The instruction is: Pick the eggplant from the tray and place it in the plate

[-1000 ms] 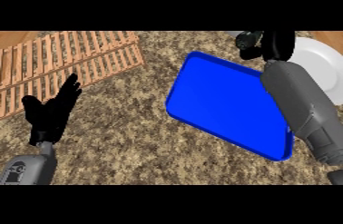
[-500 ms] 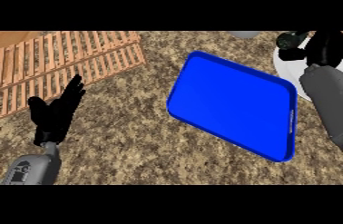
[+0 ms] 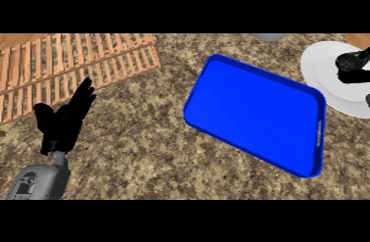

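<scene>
The eggplant itself can be seen as a dark oval shape at the right hand's fingers. The flat blue rectangular tray shows only its bare blue floor, so it is judged that the eggplant is no longer in it. It sticks out from the robot's black right hand, at about three o'clock from the tray.

Compared with one second ago, the right hand has been moved. It was then at the tray's far corner, at about one o'clock, with the grey forearm lying across the tray's right side. Half a second ago it was already at the plate's edge. Now it is over the round white plate, and the forearm is almost out of view at the right edge. The fingers look curled on the eggplant.

For the task this is taken to mean that the carrying is nearly done and that the release above the plate is the step in hand.

The tray and the plate have not been shifted. They lie just beside each other on the speckled brown stone counter.

The black left hand is rested at about nine o'clock, fingers straight and apart, unchanged, near the slatted wooden rack.
</scene>
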{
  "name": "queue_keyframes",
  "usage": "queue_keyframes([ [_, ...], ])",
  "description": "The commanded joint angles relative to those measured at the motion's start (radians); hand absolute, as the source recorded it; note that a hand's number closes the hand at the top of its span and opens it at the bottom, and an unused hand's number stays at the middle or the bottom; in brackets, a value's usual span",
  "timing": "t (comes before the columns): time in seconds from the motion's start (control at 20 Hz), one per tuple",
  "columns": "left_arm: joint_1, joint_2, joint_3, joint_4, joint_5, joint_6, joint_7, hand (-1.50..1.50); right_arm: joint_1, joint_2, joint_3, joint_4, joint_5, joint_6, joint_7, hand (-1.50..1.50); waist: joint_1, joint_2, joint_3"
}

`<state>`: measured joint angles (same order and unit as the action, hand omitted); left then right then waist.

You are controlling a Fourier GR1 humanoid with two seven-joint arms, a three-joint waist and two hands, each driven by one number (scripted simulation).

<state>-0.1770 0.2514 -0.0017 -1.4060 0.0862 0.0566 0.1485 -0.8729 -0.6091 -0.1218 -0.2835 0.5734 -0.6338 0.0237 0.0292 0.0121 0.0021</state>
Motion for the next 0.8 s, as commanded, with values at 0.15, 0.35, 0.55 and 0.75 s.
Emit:
queue_keyframes([
  [0.15, -0.069, 0.001, 0.021, 0.070, 0.002, -0.008, -0.001, 0.00, -0.031, -0.077, -0.102, 0.097, -0.110, 0.272, -0.057, 1.50, 0.001, 0.009, 0.002],
  [0.35, -0.028, 0.004, 0.024, 0.027, 0.015, -0.024, -0.008, 0.00, 0.028, -0.083, -0.107, 0.126, -0.107, 0.303, -0.197, -1.50, 0.025, 0.011, 0.003],
  [0.55, 0.009, -0.003, 0.005, 0.008, 0.004, -0.035, -0.020, 0.00, 0.069, -0.090, -0.147, 0.079, -0.138, 0.213, -0.361, -1.50, 0.019, 0.007, 0.003],
  [0.75, -0.007, -0.028, 0.001, 0.010, -0.017, 0.012, 0.000, 0.00, 0.072, -0.022, -0.235, -0.014, -0.240, 0.191, -0.555, -1.50, -0.002, -0.002, 0.003],
])
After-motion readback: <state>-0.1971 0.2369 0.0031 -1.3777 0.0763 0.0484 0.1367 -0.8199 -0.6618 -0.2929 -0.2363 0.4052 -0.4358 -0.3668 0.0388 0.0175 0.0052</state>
